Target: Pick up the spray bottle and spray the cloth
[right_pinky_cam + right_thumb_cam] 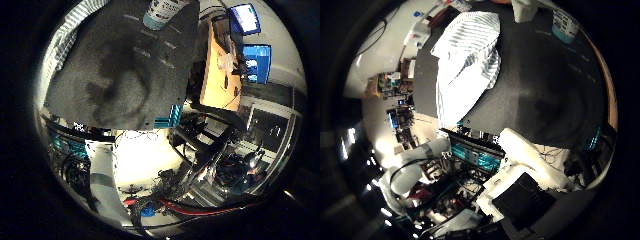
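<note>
A spray bottle (163, 12), white with a blue label, stands on the dark grey table (120, 60) near its far edge in the little finger side palm view. A white and grey striped cloth (468, 65) lies crumpled on the table near one edge in the thumb side palm view. My hand is well above the table, away from both things.
A white object (525, 8) and a small teal-labelled container (565, 25) stand at the table's far side. A wooden desk (218, 75) with monitors (244, 18) is beyond the table. Cluttered floor and equipment (470, 155) lie below the table's near edge.
</note>
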`<state>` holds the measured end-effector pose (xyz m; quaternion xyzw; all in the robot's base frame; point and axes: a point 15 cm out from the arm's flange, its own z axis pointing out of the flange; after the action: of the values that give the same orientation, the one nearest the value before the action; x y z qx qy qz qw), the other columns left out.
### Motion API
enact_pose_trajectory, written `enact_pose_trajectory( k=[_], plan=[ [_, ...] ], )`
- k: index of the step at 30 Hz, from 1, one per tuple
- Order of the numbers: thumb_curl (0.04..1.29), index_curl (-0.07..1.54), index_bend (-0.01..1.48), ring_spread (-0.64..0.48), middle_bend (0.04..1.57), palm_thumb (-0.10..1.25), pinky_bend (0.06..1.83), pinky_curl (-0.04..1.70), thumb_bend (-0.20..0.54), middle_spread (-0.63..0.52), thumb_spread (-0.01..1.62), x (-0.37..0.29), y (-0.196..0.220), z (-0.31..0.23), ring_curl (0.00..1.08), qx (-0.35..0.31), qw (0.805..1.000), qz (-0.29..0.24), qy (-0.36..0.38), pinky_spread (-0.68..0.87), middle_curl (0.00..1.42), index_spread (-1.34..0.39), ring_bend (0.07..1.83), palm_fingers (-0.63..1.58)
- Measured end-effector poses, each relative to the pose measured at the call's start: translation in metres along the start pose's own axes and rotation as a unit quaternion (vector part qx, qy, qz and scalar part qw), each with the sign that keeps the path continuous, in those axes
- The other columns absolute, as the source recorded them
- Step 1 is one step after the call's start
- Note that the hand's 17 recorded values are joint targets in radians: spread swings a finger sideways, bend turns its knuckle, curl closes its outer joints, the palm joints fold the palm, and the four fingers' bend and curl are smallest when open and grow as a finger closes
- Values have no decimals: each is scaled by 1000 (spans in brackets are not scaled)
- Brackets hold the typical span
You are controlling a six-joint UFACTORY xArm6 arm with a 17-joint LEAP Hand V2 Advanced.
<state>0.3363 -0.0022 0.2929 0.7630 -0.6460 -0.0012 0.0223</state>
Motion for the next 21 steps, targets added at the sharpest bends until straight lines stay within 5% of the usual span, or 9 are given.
enact_pose_trajectory(
  k=[13,21],
  plan=[
    [332,366,165,201,196,697,229,309,-23,64,1114,-6,4,0,148,8,1000,-3,-11,407,337,-315,188,185],
    [328,294,147,183,198,679,313,329,-20,78,1127,-36,8,3,203,43,994,7,-105,396,337,-293,238,183]
  ],
)
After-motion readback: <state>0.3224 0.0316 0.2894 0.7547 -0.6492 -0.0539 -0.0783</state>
